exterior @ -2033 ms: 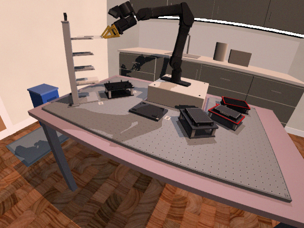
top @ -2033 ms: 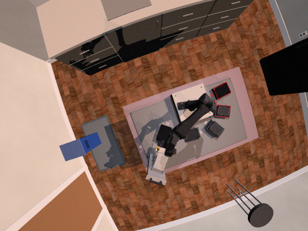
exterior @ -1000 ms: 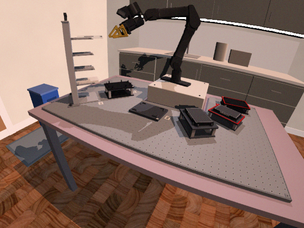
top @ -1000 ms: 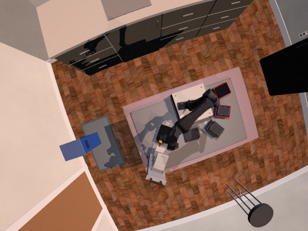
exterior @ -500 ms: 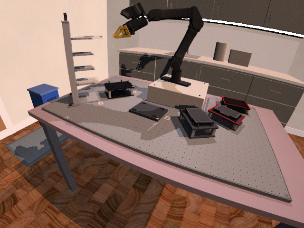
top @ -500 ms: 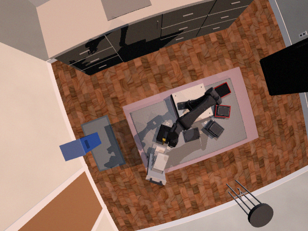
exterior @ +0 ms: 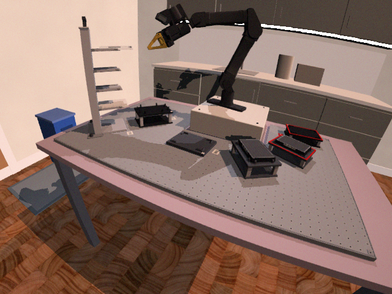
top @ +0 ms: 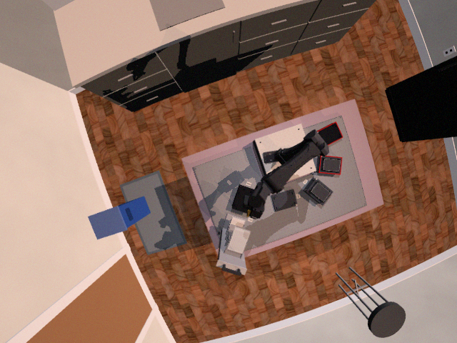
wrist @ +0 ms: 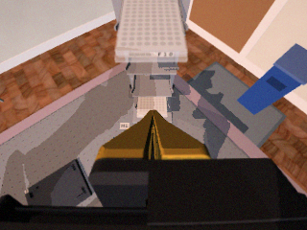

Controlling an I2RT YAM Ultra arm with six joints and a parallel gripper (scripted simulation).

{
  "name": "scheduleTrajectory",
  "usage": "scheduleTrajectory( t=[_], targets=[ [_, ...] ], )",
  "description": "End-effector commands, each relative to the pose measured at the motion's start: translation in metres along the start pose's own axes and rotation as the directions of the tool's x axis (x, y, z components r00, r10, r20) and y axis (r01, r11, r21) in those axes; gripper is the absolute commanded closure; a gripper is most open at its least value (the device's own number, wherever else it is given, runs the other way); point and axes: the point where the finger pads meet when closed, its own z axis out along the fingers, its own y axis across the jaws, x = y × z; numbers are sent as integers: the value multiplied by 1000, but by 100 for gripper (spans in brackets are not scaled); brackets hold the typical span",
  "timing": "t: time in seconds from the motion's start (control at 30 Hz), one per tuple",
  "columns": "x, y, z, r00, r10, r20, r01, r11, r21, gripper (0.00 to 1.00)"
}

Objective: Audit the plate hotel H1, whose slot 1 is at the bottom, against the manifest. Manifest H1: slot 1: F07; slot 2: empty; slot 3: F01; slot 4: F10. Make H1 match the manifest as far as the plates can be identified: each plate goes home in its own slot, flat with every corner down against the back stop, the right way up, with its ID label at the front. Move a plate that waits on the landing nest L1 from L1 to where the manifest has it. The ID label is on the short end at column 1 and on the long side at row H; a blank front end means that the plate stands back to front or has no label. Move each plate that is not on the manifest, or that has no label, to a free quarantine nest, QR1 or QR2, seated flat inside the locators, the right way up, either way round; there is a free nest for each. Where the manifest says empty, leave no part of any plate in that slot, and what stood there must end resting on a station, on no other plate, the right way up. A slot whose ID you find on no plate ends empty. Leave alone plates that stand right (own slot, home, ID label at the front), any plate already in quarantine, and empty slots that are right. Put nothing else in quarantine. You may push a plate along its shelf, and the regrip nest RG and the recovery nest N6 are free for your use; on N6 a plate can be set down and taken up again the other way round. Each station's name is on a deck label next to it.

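The end effector (exterior: 155,43) hangs high in the air, level with the top shelf of the plate rack (exterior: 87,79) and a little way off its open front. Its 2 yellow fingers are pressed together to a point, and it holds nothing.

The coming move likely turns on 1 relation: the top plate (wrist: 151,31) lies straight ahead of the closed tip, in line with the way the end effector points. In the wrist view the plate's long axis runs away from the tip toward the rack's post, so its short front end faces the end effector. A small dark label (wrist: 165,54) shows on that front end, but it is too small to read with confidence. With the fingers shut to a wedge, a straight push on that end, sliding the plate back along its shelf, seems the probable step. There is only 1 arm, so nothing else is nearer.

The rack has 4 shelves. From the wrist view the top 1 clearly carries a pale plate, and a second pale plate (wrist: 152,106) shows far lower down; what the shelves between them hold cannot be told.

On the bench (exterior: 202,202) stand 5 nests. 2 are red-rimmed, 1 of them (exterior: 293,148) carrying a dark plate. A raised dark nest (exterior: 255,158) also holds 1.
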Motion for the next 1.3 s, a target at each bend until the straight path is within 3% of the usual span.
scheduleTrajectory(
  t=[0.0, 1.27],
  targets=[
    [-3, 1, -2, 1000, -6, 9, 6, 1000, -2, 100],
    [-12, 1, 12, 1000, -6, 10, 6, 1000, -2, 100]
  ],
)
